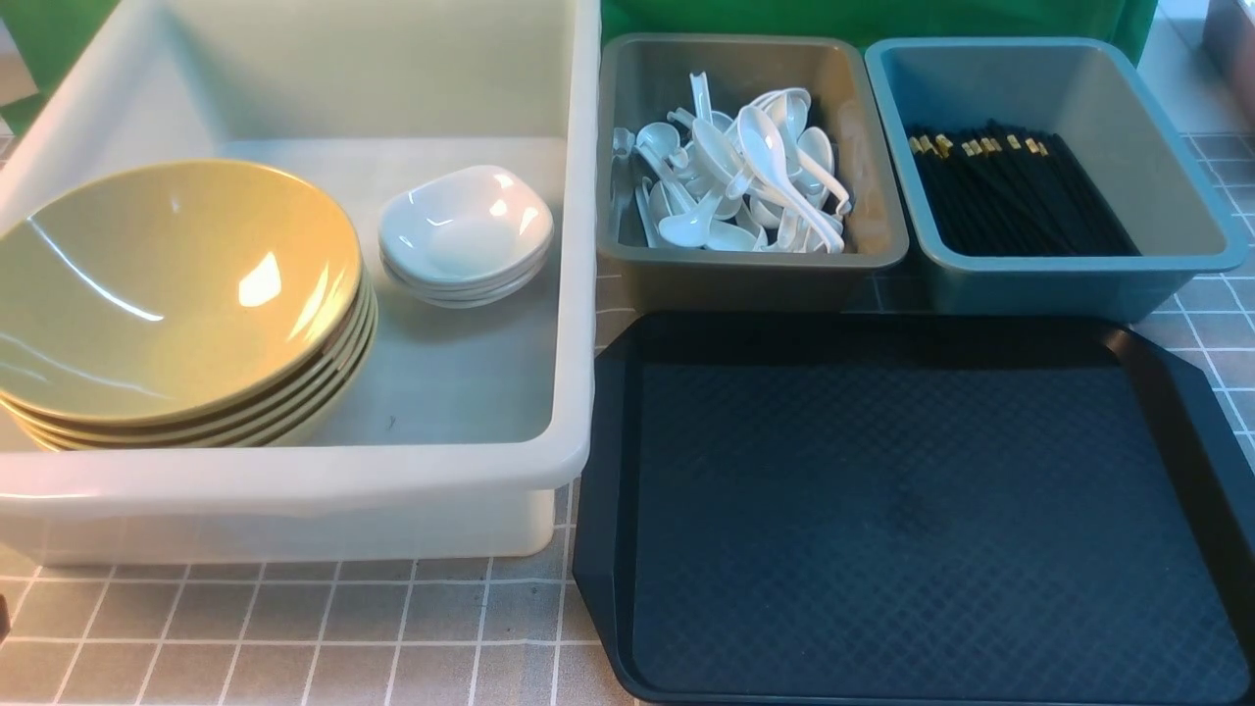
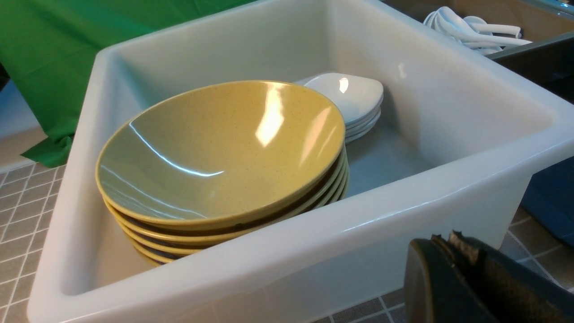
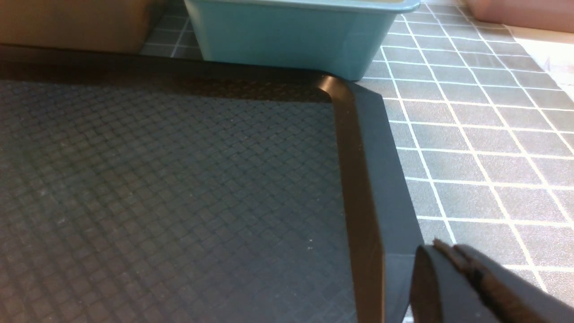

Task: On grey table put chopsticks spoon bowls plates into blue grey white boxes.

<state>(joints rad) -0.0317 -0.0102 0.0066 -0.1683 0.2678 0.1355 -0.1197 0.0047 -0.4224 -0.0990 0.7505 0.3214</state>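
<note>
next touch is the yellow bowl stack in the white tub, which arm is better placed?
Left. The left gripper sits shut just outside the white tub, with the bowls inside it. The right gripper is shut by the black tray corner, across the tray from the blue box.

Yellow bowls (image 1: 176,304) stacked beside white plates (image 1: 466,235) in white box (image 1: 294,490), spoons (image 1: 745,176) in grey box (image 1: 755,265), black chopsticks (image 1: 1020,196) in blue box (image 1: 1069,279)

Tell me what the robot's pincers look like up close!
Only the tips show, in the wrist views. The left pincer has dark, rounded fingers with a matte, slightly olive-black look and rough, frayed brownish padding along the inner edge. The right pincer looks the same: dark grey-black curved shell with worn brown padding. No arms, cables or markings are visible.
</note>
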